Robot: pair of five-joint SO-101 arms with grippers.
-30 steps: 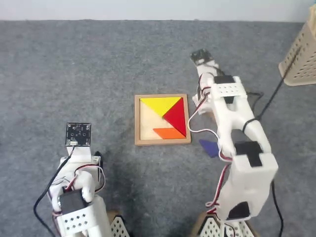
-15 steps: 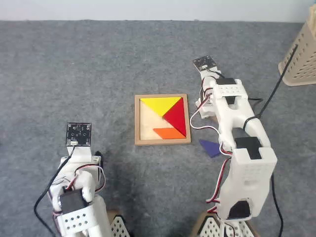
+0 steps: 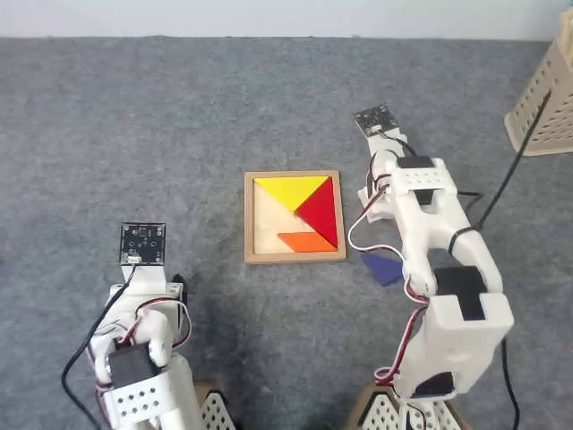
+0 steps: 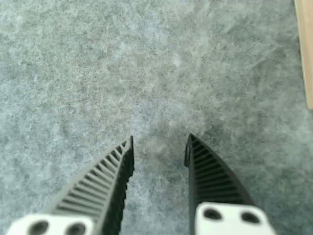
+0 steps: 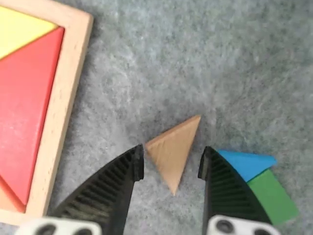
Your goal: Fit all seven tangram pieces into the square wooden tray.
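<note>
Biggest worry here: the right gripper point(image 5: 171, 157) is lining up on the plain wooden triangle point(image 5: 175, 142), and those slanted edges are asking for trouble. If the jaws are closing on two sloped sides instead of a flat pair, I'm guessing the piece is going to spin or squirt out across the grey carpet point(image 3: 134, 116). It's also lying flat and thin, so fingers coming in too high are probably just skating over the top. Other snag: the blue piece point(image 5: 244, 164) is sitting just beside one finger, with the green piece point(image 5: 274, 196) touching it, so that finger might be dragging the blue one along or pinching both. As for where things are: the jaws are standing wide apart with nothing in them, and the wooden triangle is lying right between the fingertips, one corner almost at one tip. I can't tell if the tips are touching the carpet. The wooden tray point(image 5: 66, 98) is lying near, off to one side, already holding the yellow triangle point(image 3: 291, 191), red triangle point(image 3: 320, 218) and orange piece point(image 3: 307, 241). A dark purple piece point(image 3: 382, 266) is lying just outside the tray. The left gripper point(image 4: 159, 147) is hanging open over bare carpet, holding nothing.
</note>
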